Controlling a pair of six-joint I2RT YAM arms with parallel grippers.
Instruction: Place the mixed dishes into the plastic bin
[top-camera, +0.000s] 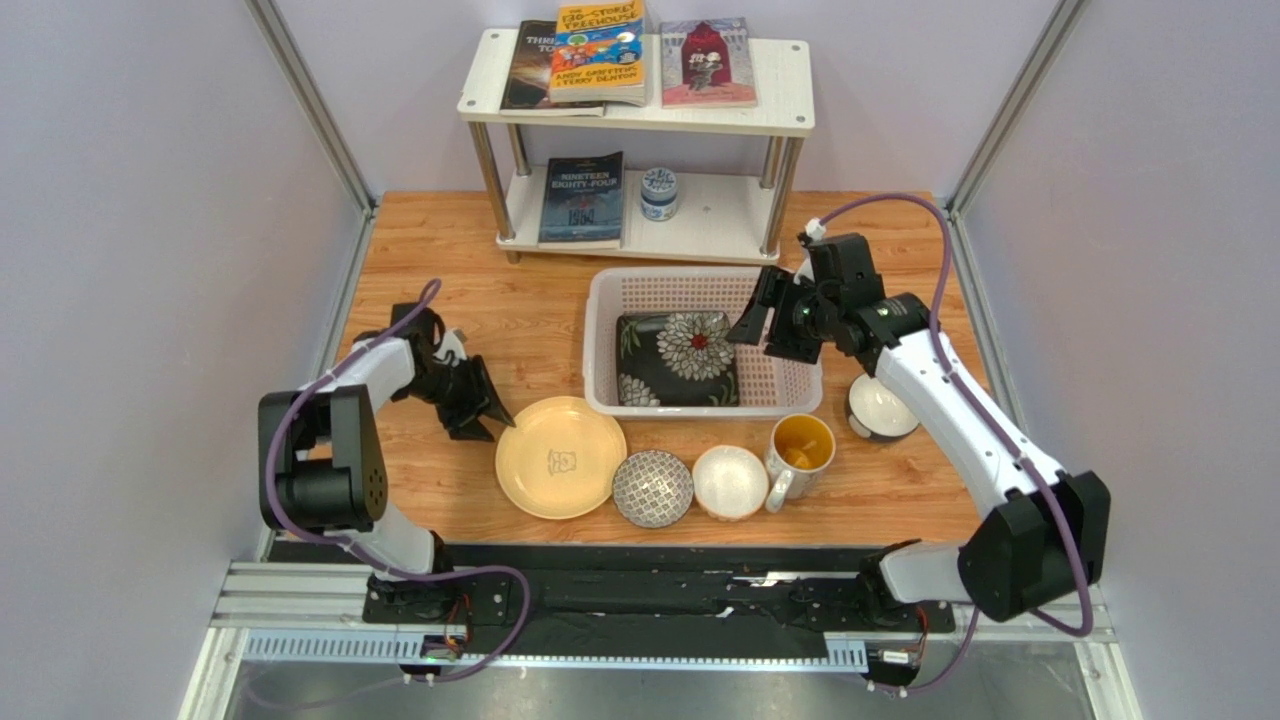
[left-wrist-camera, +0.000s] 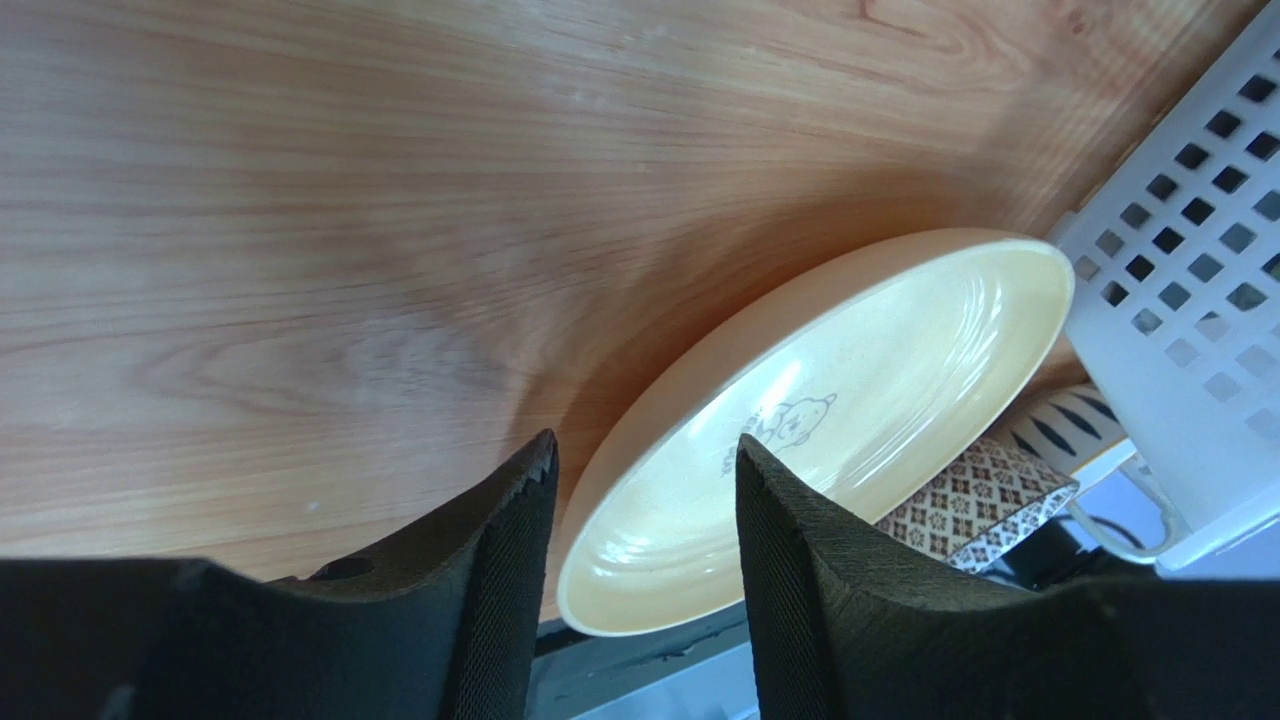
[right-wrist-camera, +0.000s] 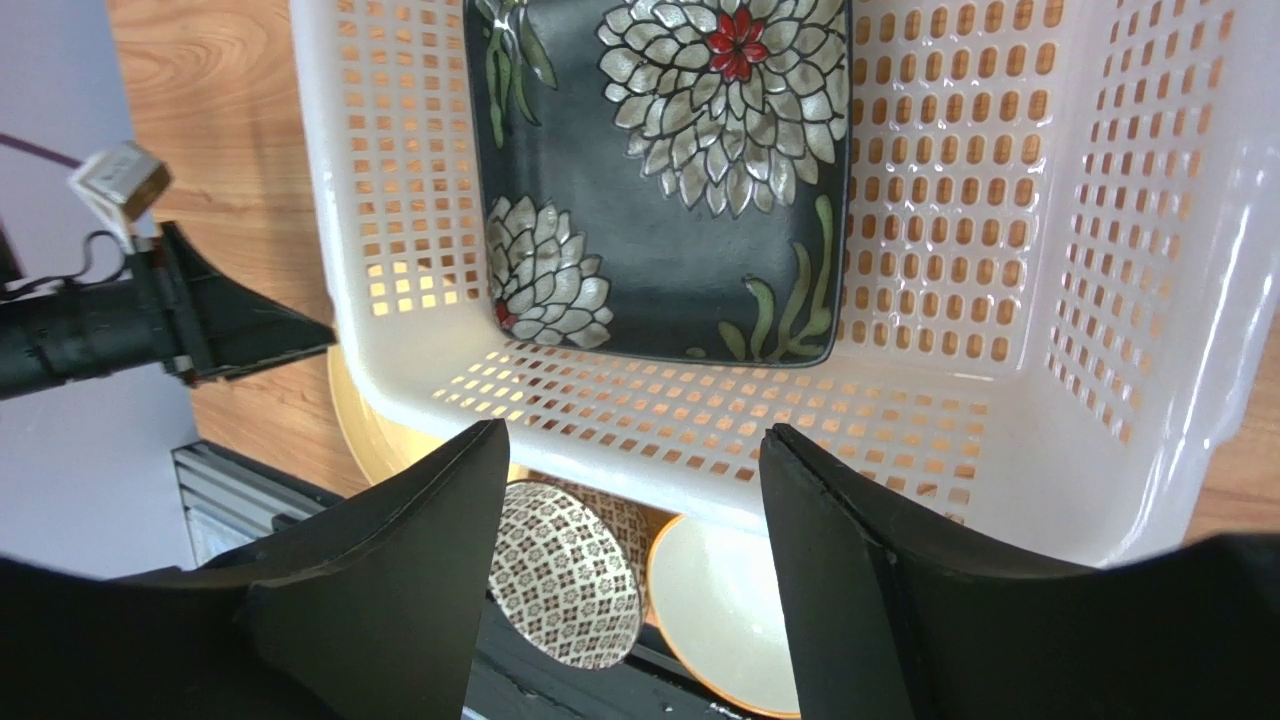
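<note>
Right gripper (right-wrist-camera: 631, 435) spread and empty over the white plastic bin (right-wrist-camera: 962, 435), just the black floral plate (right-wrist-camera: 661, 180) inside; left gripper (left-wrist-camera: 643, 450) spread too, by the yellow plate (left-wrist-camera: 842, 390).

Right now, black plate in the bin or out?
In: the black plate lies flat on the bin floor, walls on all sides.

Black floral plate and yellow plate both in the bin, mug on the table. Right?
No. Only the black floral plate is in the bin; the yellow plate lies on the table outside it, per the top view. The mug is on the table.
</note>
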